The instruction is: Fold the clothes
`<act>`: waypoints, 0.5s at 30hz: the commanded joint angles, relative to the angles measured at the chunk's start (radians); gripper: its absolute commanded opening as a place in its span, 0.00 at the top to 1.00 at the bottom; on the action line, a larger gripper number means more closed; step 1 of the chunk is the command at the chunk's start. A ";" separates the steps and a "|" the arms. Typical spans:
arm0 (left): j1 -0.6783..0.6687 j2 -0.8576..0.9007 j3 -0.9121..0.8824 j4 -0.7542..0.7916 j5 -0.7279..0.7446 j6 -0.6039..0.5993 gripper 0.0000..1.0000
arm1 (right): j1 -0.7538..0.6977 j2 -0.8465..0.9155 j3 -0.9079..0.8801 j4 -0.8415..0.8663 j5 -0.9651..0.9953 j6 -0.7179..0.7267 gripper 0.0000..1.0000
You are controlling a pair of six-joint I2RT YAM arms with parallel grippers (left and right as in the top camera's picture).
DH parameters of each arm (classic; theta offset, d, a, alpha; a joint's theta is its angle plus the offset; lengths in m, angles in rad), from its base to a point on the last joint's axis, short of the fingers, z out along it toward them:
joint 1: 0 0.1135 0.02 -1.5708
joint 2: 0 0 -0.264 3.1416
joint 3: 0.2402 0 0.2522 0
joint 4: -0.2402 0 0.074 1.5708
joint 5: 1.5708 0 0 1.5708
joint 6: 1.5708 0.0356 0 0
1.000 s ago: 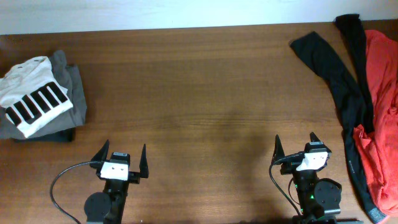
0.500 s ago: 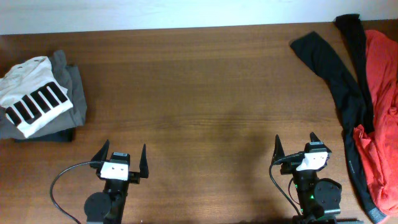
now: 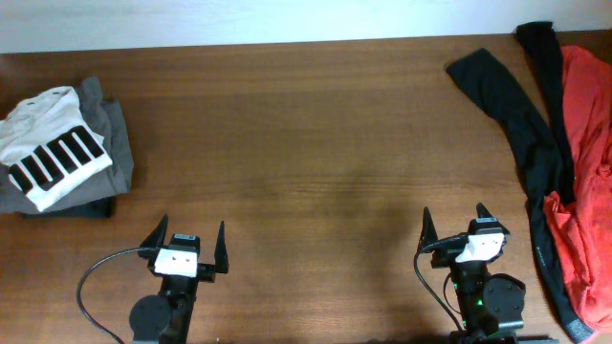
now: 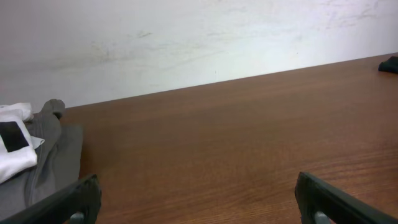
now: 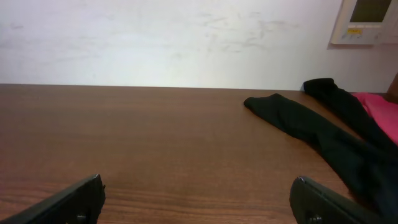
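You are looking down on a wide brown wooden table (image 3: 316, 134) with a pale wall behind its far edge.

At your far right, a long black garment (image 3: 521, 119) lies loose and unfolded. One limb of it stretches from the far edge toward the near edge, and another runs toward the table's middle. An orange-red garment (image 3: 591, 143) lies crumpled against it on the outer side, the two overlapping, and it runs off the right edge of the overhead view.

At your far left, well apart from those two, a white T-shirt (image 3: 48, 143) sits folded into a compact shape with its print of black parallel bars facing up. It rests on top of a grey garment (image 3: 113, 143), which is also gathered into a pile.

Both arms sit at the near edge, away from all the clothes. Your left gripper (image 3: 189, 232) has its fingers spread wide with nothing between them. It points toward the far edge, and the T-shirt lies off to its left. Your right gripper (image 3: 455, 215) is likewise spread wide and empty, with the black garment ahead and to its right.

A thin black cable (image 3: 94, 272) loops from the left arm's base. In the right wrist view, a small white wall panel (image 5: 367, 18) hangs on the wall.
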 commanded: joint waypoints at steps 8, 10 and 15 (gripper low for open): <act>-0.005 -0.011 -0.009 0.001 -0.011 0.013 0.01 | -0.008 -0.009 -0.009 -0.002 -0.004 -0.002 0.01; -0.005 -0.011 -0.009 0.001 -0.011 0.013 0.01 | -0.008 -0.009 -0.009 -0.002 -0.005 -0.002 0.01; -0.005 -0.011 -0.009 0.001 -0.011 0.013 0.01 | -0.008 -0.009 -0.009 -0.002 -0.005 -0.002 0.01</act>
